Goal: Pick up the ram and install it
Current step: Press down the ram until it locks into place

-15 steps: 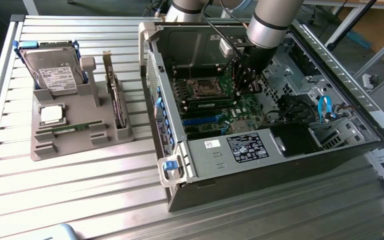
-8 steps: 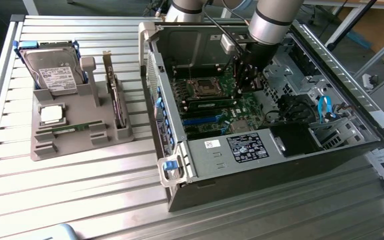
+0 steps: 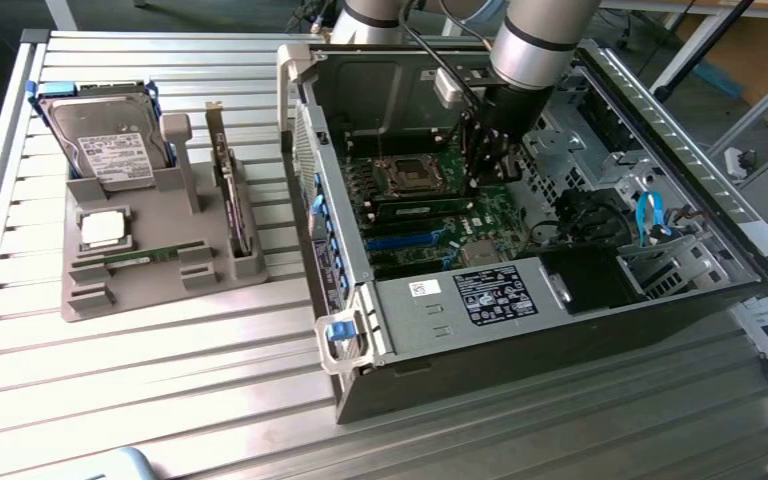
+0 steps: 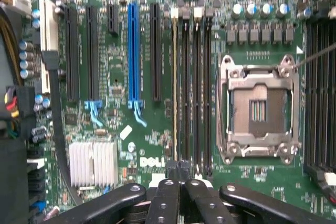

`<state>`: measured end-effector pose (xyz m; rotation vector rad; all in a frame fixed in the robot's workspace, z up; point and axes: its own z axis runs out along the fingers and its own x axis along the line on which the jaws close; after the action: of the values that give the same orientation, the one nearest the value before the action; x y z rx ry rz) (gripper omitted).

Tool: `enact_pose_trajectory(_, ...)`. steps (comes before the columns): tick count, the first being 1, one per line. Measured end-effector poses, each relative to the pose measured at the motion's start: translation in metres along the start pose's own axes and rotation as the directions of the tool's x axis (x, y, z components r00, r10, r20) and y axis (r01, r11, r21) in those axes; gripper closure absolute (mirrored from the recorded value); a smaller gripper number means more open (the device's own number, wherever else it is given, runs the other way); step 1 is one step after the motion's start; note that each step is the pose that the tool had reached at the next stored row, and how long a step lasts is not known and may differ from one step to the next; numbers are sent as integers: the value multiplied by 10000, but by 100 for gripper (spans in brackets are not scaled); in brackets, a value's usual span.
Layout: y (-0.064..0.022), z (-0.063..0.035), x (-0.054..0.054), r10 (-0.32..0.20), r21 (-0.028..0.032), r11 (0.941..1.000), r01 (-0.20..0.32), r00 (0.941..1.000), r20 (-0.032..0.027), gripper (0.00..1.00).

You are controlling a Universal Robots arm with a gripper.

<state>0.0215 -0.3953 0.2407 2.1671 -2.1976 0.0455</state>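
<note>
Ram (image 4: 175, 77) I see edge-on, standing in memory slot nearest blue slot (image 4: 133, 51), beside empty processor socket (image 4: 258, 109). Looks seated; whether latches caught I can't tell. Fingers (image 4: 178, 174) together, holding nothing, just above ram's end. Arm inside open case (image 3: 357, 300) on worktop (image 3: 157, 400).

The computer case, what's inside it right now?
Inside the computer case: a green motherboard, its empty processor socket, and the shut gripper above the memory slots. The arm covers part.
</note>
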Motion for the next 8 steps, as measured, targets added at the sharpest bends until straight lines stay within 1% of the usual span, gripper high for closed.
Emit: enact_pose_trajectory(8, 198, 4, 2, 1, 0, 10000, -1, 10000, 0, 89)
